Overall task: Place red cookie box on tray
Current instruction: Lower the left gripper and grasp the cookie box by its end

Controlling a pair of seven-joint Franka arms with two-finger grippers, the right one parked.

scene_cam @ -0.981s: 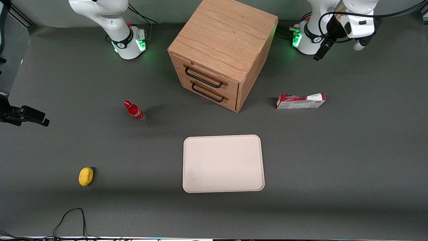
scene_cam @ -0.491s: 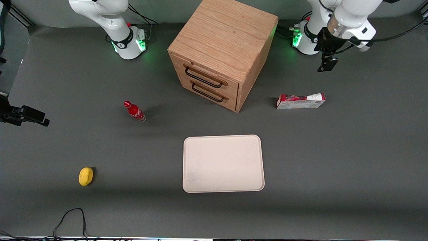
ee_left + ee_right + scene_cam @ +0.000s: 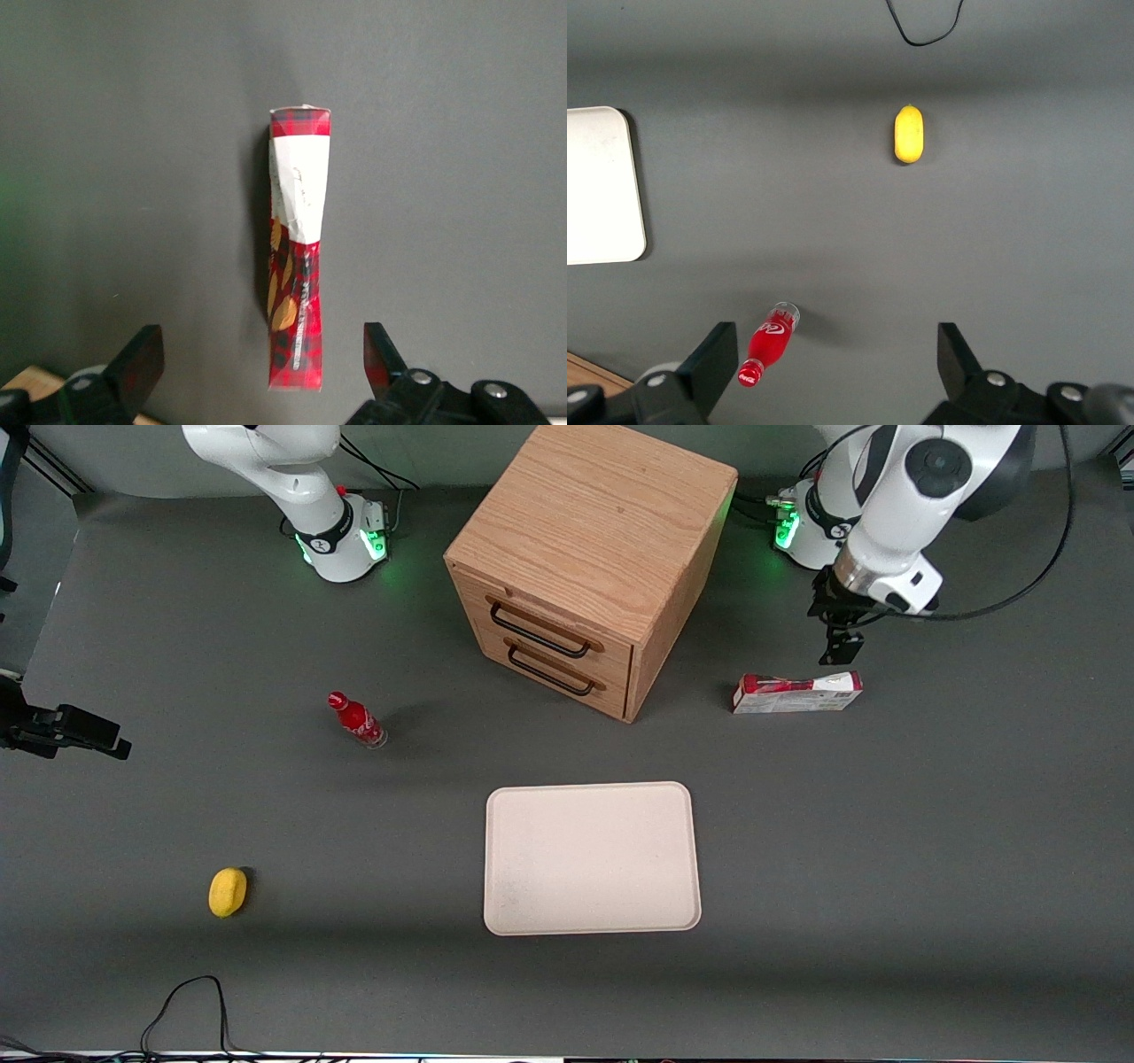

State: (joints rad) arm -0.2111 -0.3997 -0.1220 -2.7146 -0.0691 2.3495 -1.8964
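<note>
The red cookie box (image 3: 797, 693) stands on a long thin edge on the grey table, beside the drawer cabinet toward the working arm's end. Its top edge is red with a white patch (image 3: 297, 257). My left gripper (image 3: 835, 652) hangs well above the box's end nearest the working arm, a little farther from the front camera. In the left wrist view the gripper (image 3: 262, 361) is open, its fingers wide apart on either side of the box's end and holding nothing. The cream-white tray (image 3: 592, 857) lies flat and bare, nearer the front camera than the cabinet.
A wooden cabinet (image 3: 589, 558) with two drawers stands at the table's middle. A small red bottle (image 3: 357, 720) and a yellow lemon (image 3: 228, 892) lie toward the parked arm's end. A black cable (image 3: 186, 1001) loops at the table's near edge.
The left arm has swung down and toward the front camera, bringing the gripper from high near its base to well above the cookie box. The box and tray have not moved.
</note>
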